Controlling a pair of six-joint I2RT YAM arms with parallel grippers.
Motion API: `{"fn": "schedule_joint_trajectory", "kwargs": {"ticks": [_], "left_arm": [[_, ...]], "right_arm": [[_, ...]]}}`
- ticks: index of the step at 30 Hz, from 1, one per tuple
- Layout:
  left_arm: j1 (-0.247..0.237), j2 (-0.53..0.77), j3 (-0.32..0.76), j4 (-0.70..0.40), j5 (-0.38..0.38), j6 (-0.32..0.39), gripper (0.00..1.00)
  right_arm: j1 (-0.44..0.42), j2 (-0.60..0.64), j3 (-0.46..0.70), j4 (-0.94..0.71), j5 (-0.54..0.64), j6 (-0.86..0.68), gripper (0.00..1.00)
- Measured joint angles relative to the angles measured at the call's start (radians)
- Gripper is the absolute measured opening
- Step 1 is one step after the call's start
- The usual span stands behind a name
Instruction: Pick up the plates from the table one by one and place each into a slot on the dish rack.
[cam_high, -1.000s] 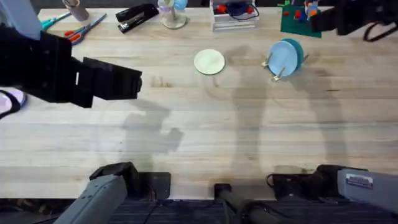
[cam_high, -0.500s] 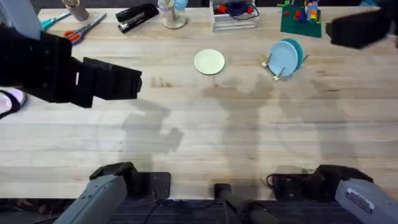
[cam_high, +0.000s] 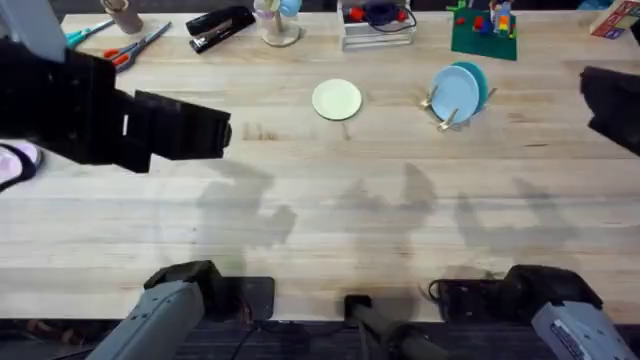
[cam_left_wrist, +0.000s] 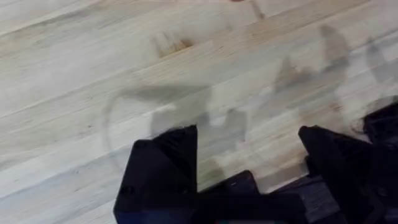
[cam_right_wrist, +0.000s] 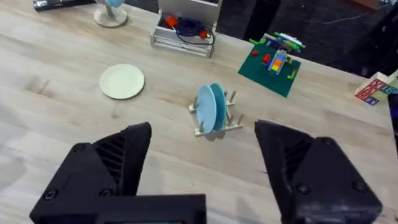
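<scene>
One plate left flat on counter (cam_high: 300, 220): cream plate (cam_high: 336, 100), far side, just left of dish rack (cam_high: 447, 108). Teal plate (cam_high: 473, 82) already slotted upright. My right end effector (cam_right_wrist: 202, 155) wide, empty, nearer; left end effector (cam_left_wrist: 249, 155) also wide.

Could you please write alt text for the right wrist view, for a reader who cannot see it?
A small light-wood dish rack stands on the pale plank table, holding two upright blue plates, one pale blue, one teal. A round cream-yellow plate lies flat to one side. The open right gripper frames the foreground.
</scene>
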Motion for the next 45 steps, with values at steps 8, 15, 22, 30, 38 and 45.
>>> {"fn": "schedule_joint_trajectory", "kwargs": {"ticks": [8, 15, 22, 30, 38, 45], "left_arm": [[0.000, 0.000, 0.000, 0.000, 0.045, 0.000, 0.993], [0.000, 0.000, 0.000, 0.000, 0.054, -0.001, 0.967], [0.000, 0.002, 0.000, 0.001, 0.108, -0.014, 0.049], [-0.017, 0.100, 0.006, 0.049, 0.153, -0.073, 0.040], [-0.110, 0.344, 0.006, 0.232, 0.211, -0.127, 0.040], [-0.168, 0.575, 0.006, 0.431, 0.280, -0.170, 0.040]], "right_arm": [[0.000, 0.000, 0.000, 0.000, 0.000, 0.007, 0.994], [0.000, 0.000, 0.000, 0.000, 0.000, 0.007, 0.995], [0.000, 0.000, 0.000, 0.000, 0.000, 0.007, 0.995], [0.000, 0.000, 0.000, 0.000, 0.000, 0.007, 0.993], [0.000, 0.000, 0.000, 0.000, 0.000, 0.007, 0.994], [0.000, 0.000, 0.000, 0.000, 0.000, 0.007, 0.995]]}}
